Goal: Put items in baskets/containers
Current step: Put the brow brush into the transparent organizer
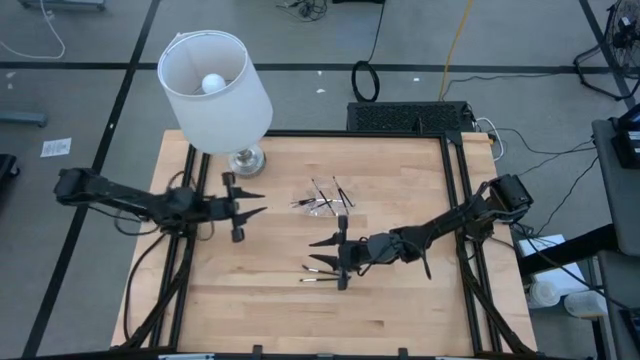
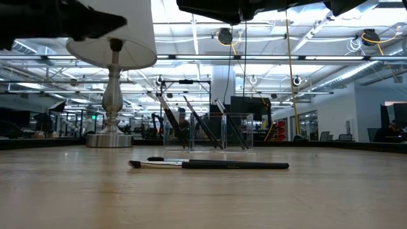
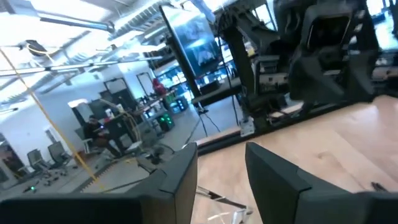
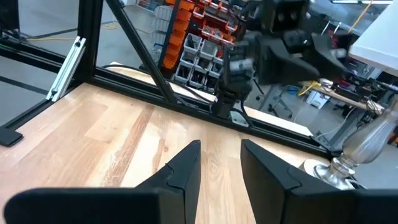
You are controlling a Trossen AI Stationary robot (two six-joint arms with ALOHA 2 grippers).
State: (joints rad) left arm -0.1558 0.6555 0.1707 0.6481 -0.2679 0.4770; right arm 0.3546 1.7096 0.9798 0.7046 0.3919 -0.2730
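My left end effector [image 1: 257, 203] hovers empty, fingers apart, beside the clear tray [image 1: 322, 203] of brushes; my right end effector [image 1: 322, 249], also parted and empty, hangs over two brushes [image 1: 320, 273] on the table [image 1: 400, 310].

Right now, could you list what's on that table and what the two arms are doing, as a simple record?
Tray: clear tray near the table's middle, several dark sticks leaning in it
Loose sticks: two on the wood, under the right tool
Lamp: white-shaded lamp at the far left corner
Left tool: open, empty, above the table between lamp and tray
Right tool: fingers apart, empty, above the loose sticks
Table: bare wood
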